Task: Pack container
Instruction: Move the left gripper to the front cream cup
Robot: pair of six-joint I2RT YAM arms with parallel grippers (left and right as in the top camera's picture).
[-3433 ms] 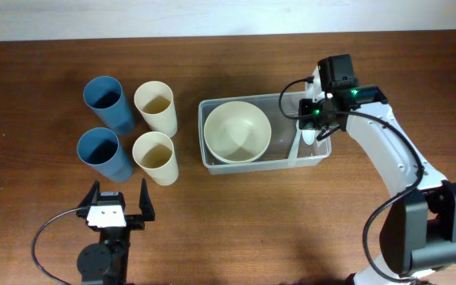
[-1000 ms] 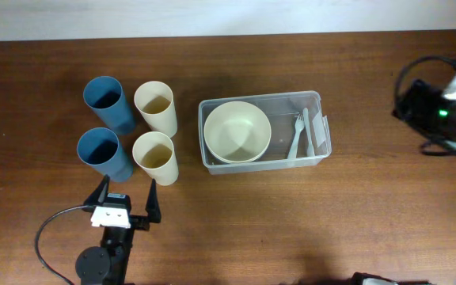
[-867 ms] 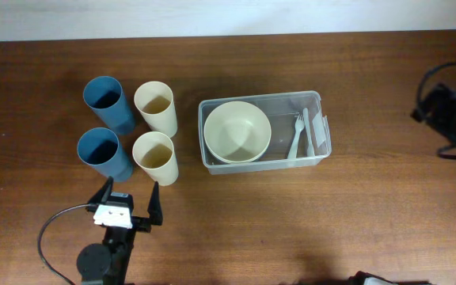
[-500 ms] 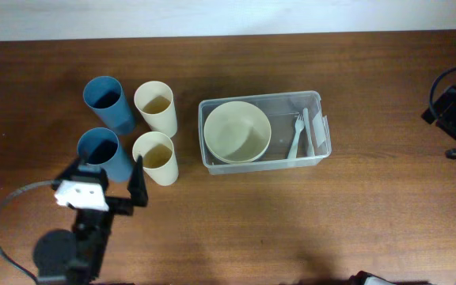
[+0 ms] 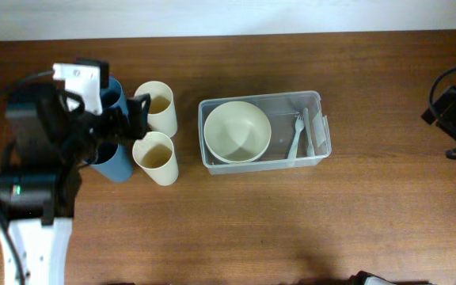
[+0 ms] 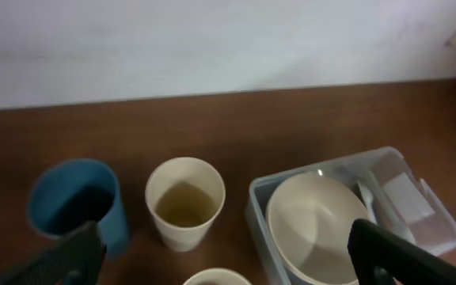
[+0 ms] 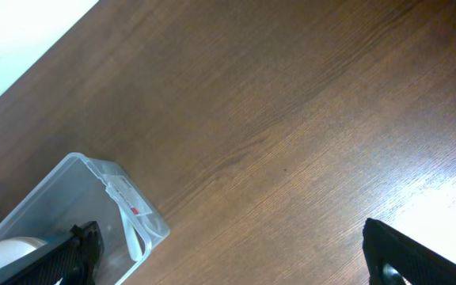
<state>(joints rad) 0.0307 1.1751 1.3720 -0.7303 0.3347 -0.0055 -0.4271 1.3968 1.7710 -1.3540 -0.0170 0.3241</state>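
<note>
Overhead: the left gripper (image 5: 133, 127), spread wide and empty, has swung up from 7 o'clock to hang over the cups at 9 o'clock. The container (image 5: 317, 98), just toward 3 o'clock of centre, holds a cream bowl (image 5: 237, 131) and a fork (image 5: 295, 136).

Left wrist: a cream cup (image 6: 185, 202) sits between the open fingers (likely the next item to pack).

Right wrist: the right gripper (image 7: 228, 231), wide and empty, has retreated toward 3 o'clock, leaving the container at 8 o'clock.
</note>
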